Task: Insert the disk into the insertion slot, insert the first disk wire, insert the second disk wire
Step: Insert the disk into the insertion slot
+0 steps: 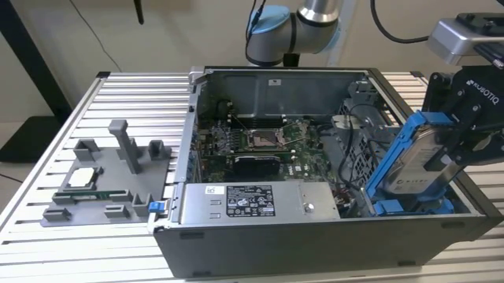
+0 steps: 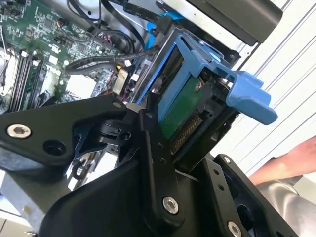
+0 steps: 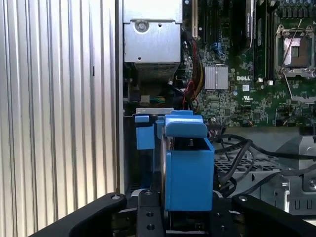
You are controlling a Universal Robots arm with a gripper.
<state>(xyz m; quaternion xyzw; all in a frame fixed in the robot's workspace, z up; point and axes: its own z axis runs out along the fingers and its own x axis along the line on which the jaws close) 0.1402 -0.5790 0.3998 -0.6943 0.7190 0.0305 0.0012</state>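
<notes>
Clamping the disk (image 1: 414,162) in the tool (image 3: 185,217), holding it tilted at the insertion slot (image 1: 405,207), unseated, both wires seemingly uninserted.

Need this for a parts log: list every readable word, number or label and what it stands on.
Silver-grey rectangular hard drive in a blue plastic frame, white label: print too small to read.
Grey metal power-supply box, white-and-black label: too small to read.
Black gripper clamping the drive, white lettering: a maker's name, left unquoted.
Green motherboard, white mark: a maker's name, left unquoted.
</notes>
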